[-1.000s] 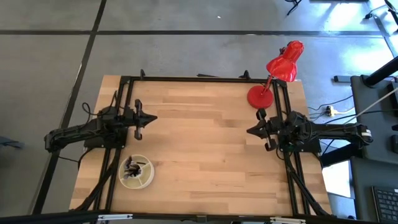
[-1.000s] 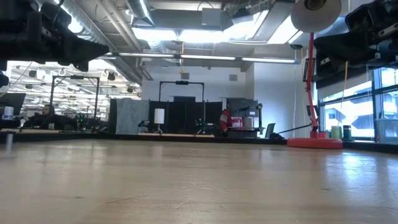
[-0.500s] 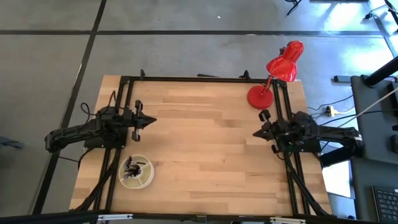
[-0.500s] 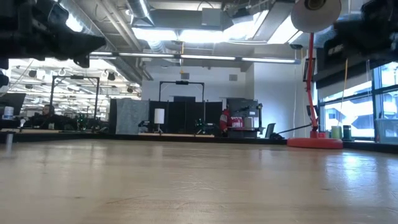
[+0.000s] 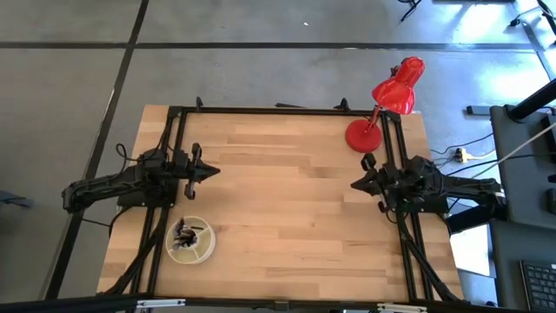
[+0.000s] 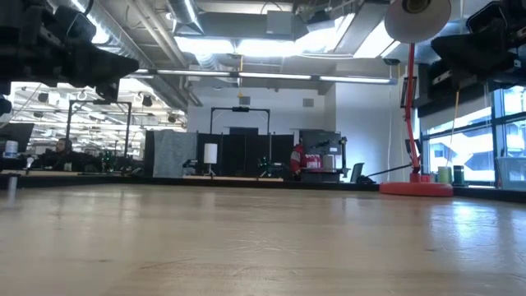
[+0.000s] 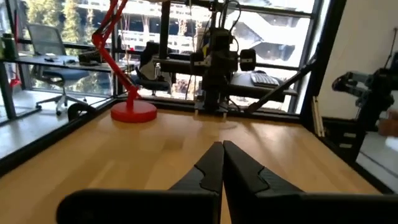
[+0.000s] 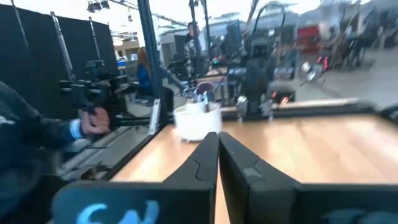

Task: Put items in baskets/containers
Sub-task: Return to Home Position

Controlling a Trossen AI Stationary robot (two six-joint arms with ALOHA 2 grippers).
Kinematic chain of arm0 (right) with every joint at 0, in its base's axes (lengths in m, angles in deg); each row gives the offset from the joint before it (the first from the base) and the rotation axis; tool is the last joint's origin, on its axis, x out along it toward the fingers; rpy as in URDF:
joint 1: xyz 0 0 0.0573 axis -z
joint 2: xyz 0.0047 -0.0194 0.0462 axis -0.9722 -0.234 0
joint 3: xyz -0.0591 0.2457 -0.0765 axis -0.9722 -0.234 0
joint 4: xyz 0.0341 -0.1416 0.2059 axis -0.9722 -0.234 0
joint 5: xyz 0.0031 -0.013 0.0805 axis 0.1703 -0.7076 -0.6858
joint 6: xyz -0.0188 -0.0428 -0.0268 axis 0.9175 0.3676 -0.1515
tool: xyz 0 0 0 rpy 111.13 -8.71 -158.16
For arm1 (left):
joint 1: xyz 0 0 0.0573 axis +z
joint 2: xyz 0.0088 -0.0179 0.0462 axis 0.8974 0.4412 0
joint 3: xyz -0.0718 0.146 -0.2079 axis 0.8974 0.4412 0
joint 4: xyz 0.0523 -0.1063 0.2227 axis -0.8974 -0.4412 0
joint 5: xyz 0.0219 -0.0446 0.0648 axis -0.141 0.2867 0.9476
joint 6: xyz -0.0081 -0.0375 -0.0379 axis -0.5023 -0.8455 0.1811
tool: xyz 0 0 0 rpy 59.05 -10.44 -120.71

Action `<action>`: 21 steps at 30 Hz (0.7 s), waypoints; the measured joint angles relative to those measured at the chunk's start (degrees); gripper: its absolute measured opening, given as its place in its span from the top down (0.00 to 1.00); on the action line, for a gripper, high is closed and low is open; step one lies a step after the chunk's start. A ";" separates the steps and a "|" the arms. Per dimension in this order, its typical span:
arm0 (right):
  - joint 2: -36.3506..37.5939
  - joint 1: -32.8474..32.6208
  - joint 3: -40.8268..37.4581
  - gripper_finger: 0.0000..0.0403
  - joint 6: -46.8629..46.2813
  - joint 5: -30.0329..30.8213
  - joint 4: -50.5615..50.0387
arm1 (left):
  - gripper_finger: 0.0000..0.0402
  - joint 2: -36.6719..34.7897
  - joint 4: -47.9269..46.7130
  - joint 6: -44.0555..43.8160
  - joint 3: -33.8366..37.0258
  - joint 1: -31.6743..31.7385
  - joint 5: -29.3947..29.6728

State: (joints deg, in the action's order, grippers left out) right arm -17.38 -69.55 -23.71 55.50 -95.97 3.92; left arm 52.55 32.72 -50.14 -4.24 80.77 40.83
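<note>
The round cream-white container (image 5: pixel 190 241) stands near the table's front left corner, with several dark-handled brushes (image 5: pixel 184 232) upright inside it. In the right wrist view it appears across the table (image 8: pixel 198 120), its brush tips (image 8: pixel 200 98) sticking up. My left gripper (image 5: pixel 215 170) hovers shut over the table's left side, pointing level toward the right. My right gripper (image 5: pixel 354 183) hovers shut over the right side and points toward the left. Each wrist view shows its own fingertips together, left (image 7: pixel 222 144) and right (image 8: pixel 217 134), with nothing between them.
A red desk lamp (image 5: pixel 395 87) stands on its round base (image 5: pixel 363 136) at the far right corner, just beyond my right gripper. A black frame (image 5: pixel 287 110) runs along the table's edges. A person (image 8: pixel 37 134) stands beyond the table's left side.
Both wrists have rolled a little where they hover. My right arm has folded back slightly toward the table's right edge. The container and the brushes have stayed where they were.
</note>
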 joint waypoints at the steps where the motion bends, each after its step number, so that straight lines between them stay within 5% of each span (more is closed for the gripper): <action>1: 0.00 0.00 0.00 0.96 -0.93 -0.21 -0.63 | 0.99 -0.08 0.01 -0.74 0.00 0.00 -0.01; 21: 0.00 0.00 0.00 0.98 -2.04 -0.04 -6.04 | 0.99 -0.07 0.02 0.31 0.00 0.00 -0.04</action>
State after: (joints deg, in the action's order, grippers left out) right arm -17.38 -69.55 -23.71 53.46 -96.01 -2.13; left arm 52.48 32.75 -49.84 -4.24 80.77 40.79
